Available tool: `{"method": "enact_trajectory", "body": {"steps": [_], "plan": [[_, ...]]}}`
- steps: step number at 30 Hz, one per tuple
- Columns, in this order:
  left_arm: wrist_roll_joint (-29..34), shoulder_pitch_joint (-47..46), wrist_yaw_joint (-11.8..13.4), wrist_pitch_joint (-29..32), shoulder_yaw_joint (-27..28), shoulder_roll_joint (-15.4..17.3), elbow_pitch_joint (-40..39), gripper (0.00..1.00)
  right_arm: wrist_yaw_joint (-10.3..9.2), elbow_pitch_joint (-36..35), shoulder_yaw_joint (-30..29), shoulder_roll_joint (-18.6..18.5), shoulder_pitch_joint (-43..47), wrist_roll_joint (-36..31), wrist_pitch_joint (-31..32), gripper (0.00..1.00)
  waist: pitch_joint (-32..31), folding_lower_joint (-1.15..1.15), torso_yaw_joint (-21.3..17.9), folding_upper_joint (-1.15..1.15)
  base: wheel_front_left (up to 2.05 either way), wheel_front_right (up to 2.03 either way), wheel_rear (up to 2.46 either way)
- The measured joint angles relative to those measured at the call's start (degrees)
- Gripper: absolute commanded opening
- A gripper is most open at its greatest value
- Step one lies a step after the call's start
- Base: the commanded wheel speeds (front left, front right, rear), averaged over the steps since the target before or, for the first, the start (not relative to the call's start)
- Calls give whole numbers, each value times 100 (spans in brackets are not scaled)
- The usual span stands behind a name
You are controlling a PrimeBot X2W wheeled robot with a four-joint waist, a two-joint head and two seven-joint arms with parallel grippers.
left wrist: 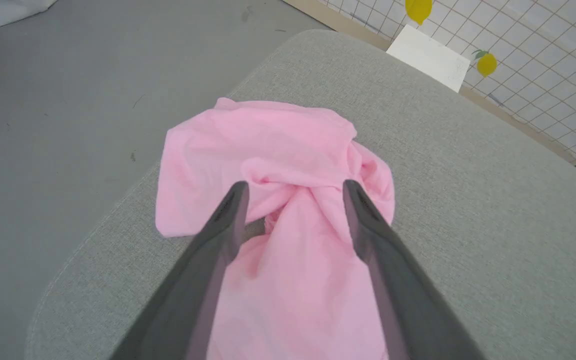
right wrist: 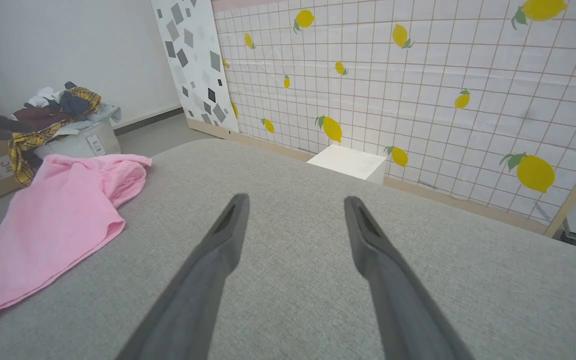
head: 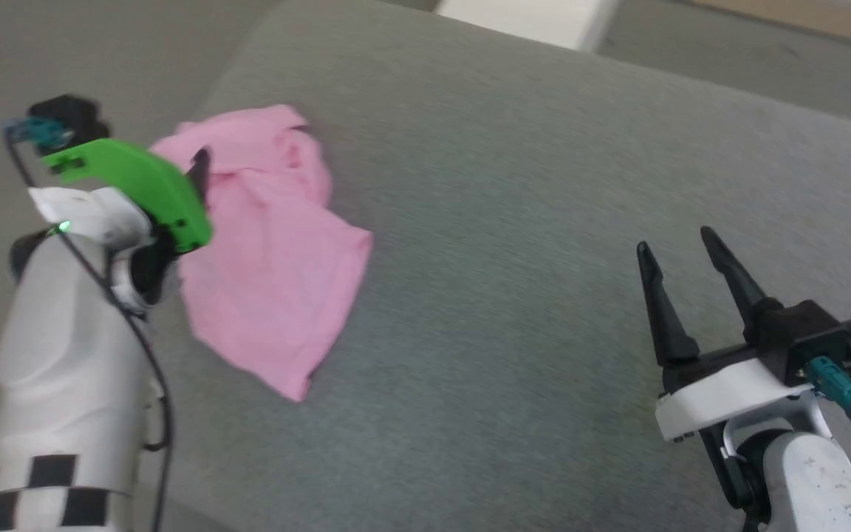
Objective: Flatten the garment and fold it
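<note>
Grey cloth covers the desk (head: 544, 222), and the only thing on it, the shorts (head: 278, 281), lies crumpled at its left end, close to the rounded corner where the desk gives way to the floor. Furthest left, the left gripper (left wrist: 295, 187) hangs directly over the pink cloth. Its fingers are spread apart and hold nothing, with the twisted, bunched part of the shorts showing between the tips in the left wrist view. From that knot the shorts run towards the robot, so the long axis points roughly away from it: gathered folds at the far end, a smoother flap at the near end. Well to the right, over bare grey cloth, the right gripper (head: 677, 240) also has its fingers parted and empty. The left arm is plainly the nearer one, so the first pull to flatten the bunched end probably falls to it.
</note>
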Motion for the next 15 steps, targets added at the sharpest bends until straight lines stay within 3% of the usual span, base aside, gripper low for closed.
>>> {"method": "enact_trajectory", "body": {"steps": [4, 12, 13, 14, 15], "plan": [[-174, 144, 257, 697, 221, 363, 129, 100, 0, 38, -22, -1, -121, 66, -131, 100, 294, 0, -493, 0, 0, 0, 0], [-485, 1006, 599, 1745, 527, 767, -112, 100, -1, 312, -166, 7, -154, 192, -366, 100, 721, -1, -1386, 1, 0, 0, 0], [-512, 1093, 626, 1895, 555, 869, -193, 88, -1, 364, -162, 11, -153, 216, -394, 100, 751, -2, -1490, 0, 0, 0, 0], [-530, 1170, 643, 2022, 580, 946, -294, 66, -1, 422, -163, 11, -151, 234, -413, 100, 768, -2, -1585, 1, 0, 0, 0], [-537, 1244, 642, 2083, 589, 1017, -409, 33, -1, 459, -163, 12, -148, 259, -449, 100, 772, -2, -1655, 1, 0, 0, 0]]}}
